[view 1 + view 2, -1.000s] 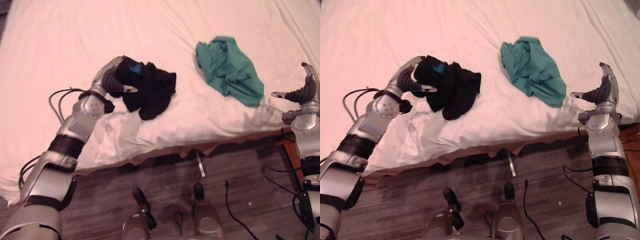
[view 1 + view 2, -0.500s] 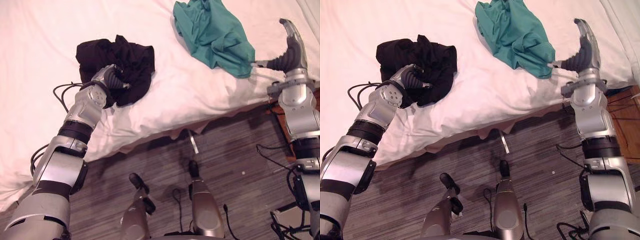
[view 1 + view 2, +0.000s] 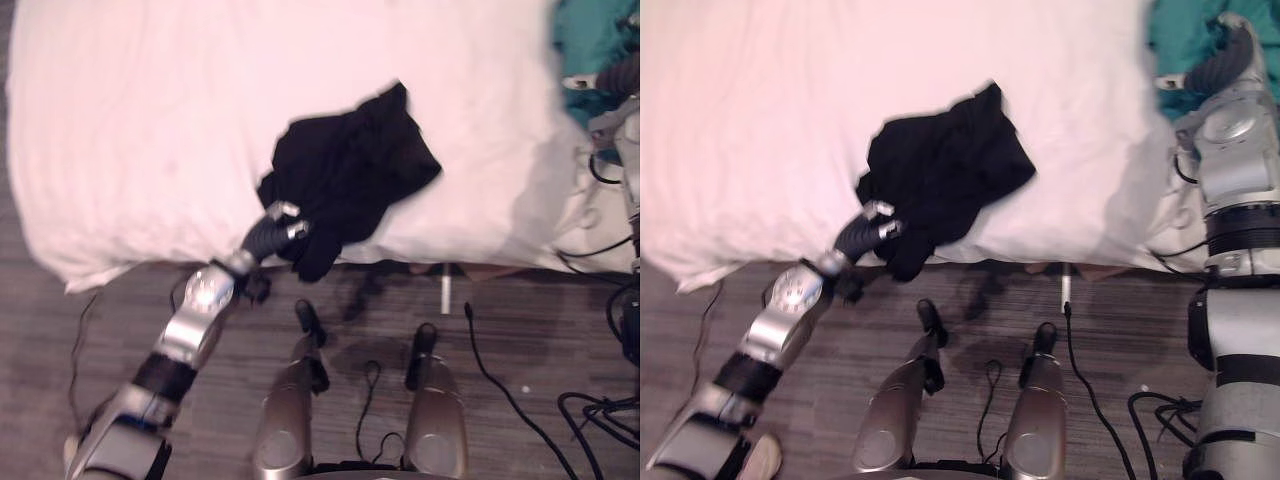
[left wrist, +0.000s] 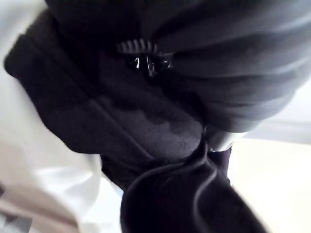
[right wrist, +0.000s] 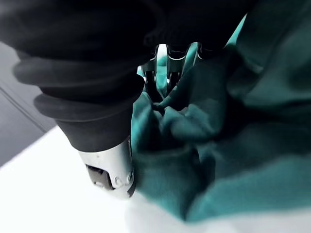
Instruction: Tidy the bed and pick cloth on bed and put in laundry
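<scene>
A crumpled black cloth (image 3: pixel 350 170) lies at the front edge of the white bed (image 3: pixel 150 130), one fold hanging over the edge. My left hand (image 3: pixel 272 230) reaches up from the floor side and is curled into that near fold; in the left wrist view the black cloth (image 4: pixel 121 126) bunches tightly against the hand (image 4: pixel 233 73). At the bed's far right lies a teal cloth (image 3: pixel 1175 40). My right hand (image 3: pixel 1230 55) rests on it, and in the right wrist view the teal cloth (image 5: pixel 252 145) is heaped against the hand (image 5: pixel 82 73).
Dark wood-plank floor (image 3: pixel 80 340) runs along the front of the bed. The bed's left corner (image 3: pixel 65 280) stands near my left arm. The white sheet to the left of the black cloth is smooth.
The camera has swung, shifting the whole scene. My left hand has closed on the black cloth and drawn it to the bed's edge. My right hand has moved onto the teal cloth.
</scene>
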Controlling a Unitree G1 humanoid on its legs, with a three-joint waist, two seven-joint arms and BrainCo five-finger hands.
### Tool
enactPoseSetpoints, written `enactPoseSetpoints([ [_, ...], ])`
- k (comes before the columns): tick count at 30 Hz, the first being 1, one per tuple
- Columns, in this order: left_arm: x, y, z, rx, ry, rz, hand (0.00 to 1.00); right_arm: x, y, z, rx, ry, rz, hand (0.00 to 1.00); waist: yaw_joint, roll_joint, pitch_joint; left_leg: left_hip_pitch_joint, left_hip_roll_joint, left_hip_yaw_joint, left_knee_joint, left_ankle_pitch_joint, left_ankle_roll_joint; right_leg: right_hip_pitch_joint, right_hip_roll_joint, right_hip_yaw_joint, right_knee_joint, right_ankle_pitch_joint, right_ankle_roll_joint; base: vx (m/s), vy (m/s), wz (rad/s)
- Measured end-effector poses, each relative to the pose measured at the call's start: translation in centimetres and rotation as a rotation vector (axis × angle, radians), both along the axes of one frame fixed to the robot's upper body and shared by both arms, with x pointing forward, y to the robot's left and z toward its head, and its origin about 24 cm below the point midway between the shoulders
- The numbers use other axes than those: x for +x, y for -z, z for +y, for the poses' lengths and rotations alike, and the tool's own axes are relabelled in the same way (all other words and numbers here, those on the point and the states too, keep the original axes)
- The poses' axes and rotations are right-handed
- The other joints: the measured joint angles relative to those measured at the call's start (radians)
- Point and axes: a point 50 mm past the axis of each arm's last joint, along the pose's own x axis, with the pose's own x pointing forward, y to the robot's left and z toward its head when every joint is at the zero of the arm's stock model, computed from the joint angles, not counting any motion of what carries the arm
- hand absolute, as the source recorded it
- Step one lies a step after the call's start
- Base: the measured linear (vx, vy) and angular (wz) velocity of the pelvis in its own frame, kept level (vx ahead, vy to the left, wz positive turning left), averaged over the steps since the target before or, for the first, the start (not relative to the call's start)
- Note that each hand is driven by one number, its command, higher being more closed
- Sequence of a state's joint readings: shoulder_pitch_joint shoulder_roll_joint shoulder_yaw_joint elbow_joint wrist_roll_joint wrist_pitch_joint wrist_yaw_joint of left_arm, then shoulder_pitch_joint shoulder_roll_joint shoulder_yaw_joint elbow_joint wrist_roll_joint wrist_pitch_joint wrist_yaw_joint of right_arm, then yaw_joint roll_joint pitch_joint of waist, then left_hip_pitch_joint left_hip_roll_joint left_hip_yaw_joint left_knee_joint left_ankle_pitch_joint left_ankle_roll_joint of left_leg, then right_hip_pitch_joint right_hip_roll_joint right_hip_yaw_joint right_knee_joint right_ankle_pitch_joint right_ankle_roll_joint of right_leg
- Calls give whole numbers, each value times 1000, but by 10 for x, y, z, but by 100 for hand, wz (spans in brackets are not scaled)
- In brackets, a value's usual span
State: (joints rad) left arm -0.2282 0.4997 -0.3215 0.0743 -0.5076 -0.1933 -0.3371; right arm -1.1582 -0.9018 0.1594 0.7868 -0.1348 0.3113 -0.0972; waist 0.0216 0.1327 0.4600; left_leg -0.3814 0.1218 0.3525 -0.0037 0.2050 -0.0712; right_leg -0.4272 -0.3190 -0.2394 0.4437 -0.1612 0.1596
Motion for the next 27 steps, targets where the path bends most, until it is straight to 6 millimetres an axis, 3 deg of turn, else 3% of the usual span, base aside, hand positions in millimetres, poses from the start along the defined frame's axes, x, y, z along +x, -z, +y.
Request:
enactPoseSetpoints([
  [3,-36,44,6,-45,-16,205,100,-14,-14,-22,2,52,-12,100,-2,11,5,-4,-21,-17,26,0,0,5,-32,-9,38,-16,5,75,-55,28],
  [5,-50,57,11,-56,-28,263,100,-16,-1,-30,46,26,-3,100,-2,11,5,4,-21,-21,51,-2,3,24,-37,-10,49,-16,4,56,-53,6],
  [8,-63,51,15,-109,-10,238,100,-14,43,-35,102,-58,21,100,-5,11,5,76,-19,-19,45,-2,3,97,-36,-27,38,-18,3,43,-64,-11],
  [11,-73,38,16,-182,28,179,100,-23,104,-34,143,-150,56,100,-16,3,1,180,-16,-11,9,-2,2,201,-18,-34,-12,-17,3,28,-31,-21],
  [12,-78,41,18,-200,26,190,100,-30,140,-22,191,-209,66,100,-30,-11,-36,202,-13,-8,-11,-2,2,231,-4,-35,-48,-17,3,28,-35,-21],
  [14,-84,49,20,-221,8,226,100,-42,186,-2,273,-266,98,100,-41,-34,-92,235,-4,0,-51,-2,2,261,18,-34,-97,-17,3,74,-37,-24],
  [16,-88,61,20,-237,-19,283,100,-72,246,31,402,-327,166,100,-68,-76,-143,298,5,10,-90,-3,1,321,43,-33,-144,-16,3,91,-33,-22],
  [17,-89,67,20,-244,-32,308,100,-85,262,42,448,-344,183,100,-76,-94,-160,312,6,10,-90,-7,-4,339,46,-32,-158,-16,3,65,-30,-17],
  [19,-93,82,19,-274,-99,366,100,-131,296,79,580,-426,224,100,-103,-131,-230,349,19,10,-90,-39,-26,391,66,-30,-206,-11,4,72,-21,-19],
  [20,-94,86,18,-283,-122,380,100,-144,303,90,611,-456,243,100,-108,-137,-243,364,24,10,-90,-52,-23,401,73,-29,-218,-9,4,55,9,-17],
  [22,-96,99,16,-320,-202,431,100,-175,321,129,755,-613,305,100,-118,-159,-274,397,29,11,-90,-83,-25,440,81,-23,-250,-2,4,16,43,-15],
  [25,-99,110,16,-346,-287,467,100,-185,330,169,875,-787,346,100,-115,-162,-297,397,28,10,-90,-87,-25,452,85,-21,-279,18,9,-6,41,-3],
  [27,-106,126,17,-367,-399,515,100,-188,335,205,943,-950,384,100,-99,-148,-307,413,19,-7,-89,-83,-20,499,81,-44,-313,34,17,4,35,20],
])
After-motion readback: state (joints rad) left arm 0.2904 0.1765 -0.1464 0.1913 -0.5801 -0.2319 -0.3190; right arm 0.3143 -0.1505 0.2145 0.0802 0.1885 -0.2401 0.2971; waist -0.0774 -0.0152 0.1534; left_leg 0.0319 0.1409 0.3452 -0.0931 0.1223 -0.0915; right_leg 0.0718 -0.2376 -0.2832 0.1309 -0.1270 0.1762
